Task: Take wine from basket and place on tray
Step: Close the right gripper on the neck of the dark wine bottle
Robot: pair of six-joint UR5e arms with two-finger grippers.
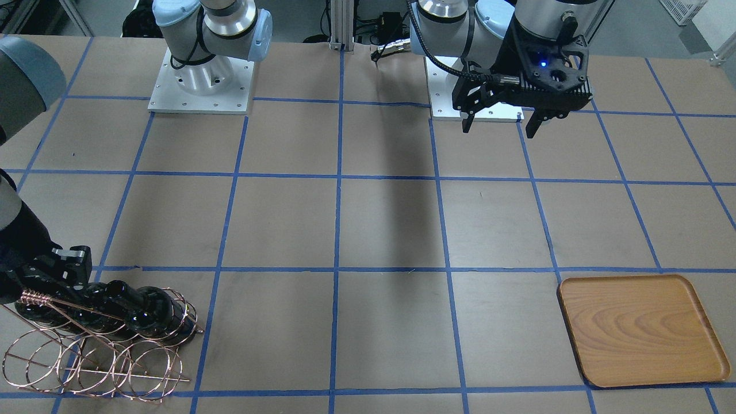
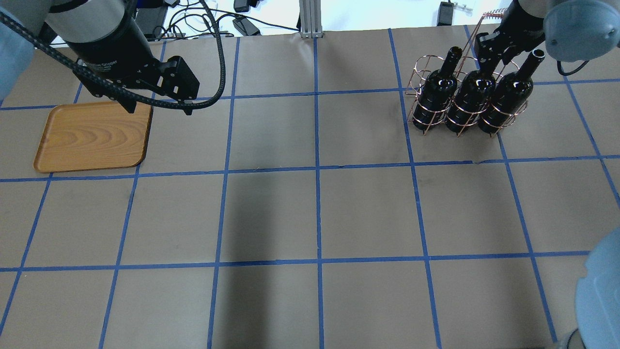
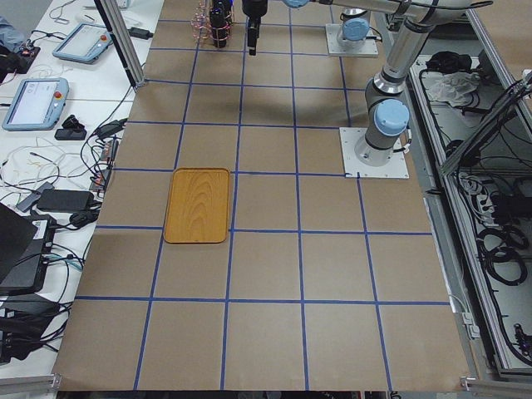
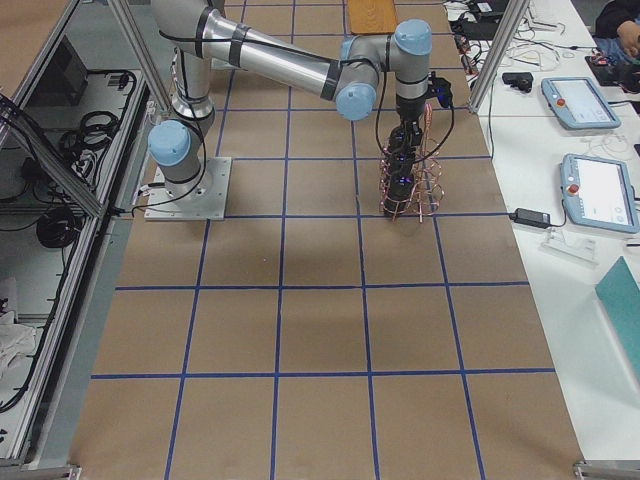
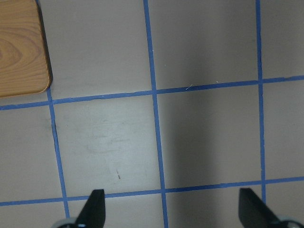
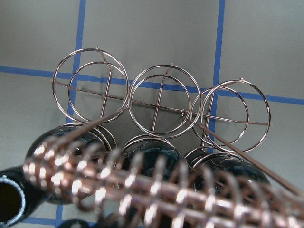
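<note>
Three black wine bottles stand in the near row of the copper wire basket (image 2: 421, 65) at the far right. The left bottle (image 2: 438, 94) and the right bottle (image 2: 503, 104) show their necks. My right gripper (image 2: 494, 55) is down over the middle bottle (image 2: 472, 99), its jaws on either side of the neck and closing. The right wrist view shows the basket's handle (image 6: 142, 190), blurred, and one bottle mouth (image 6: 9, 204). The wooden tray (image 2: 92, 138) lies at the far left, with nothing on it. My left gripper (image 2: 160, 110) hangs open and empty above bare table, to the near right of the tray.
The basket's far row of loops (image 6: 161, 99) holds nothing. Blue tape lines grid the brown table. The arm bases (image 1: 201, 86) stand at the robot's side. Cables and devices lie beyond the table's far edge (image 2: 242, 24).
</note>
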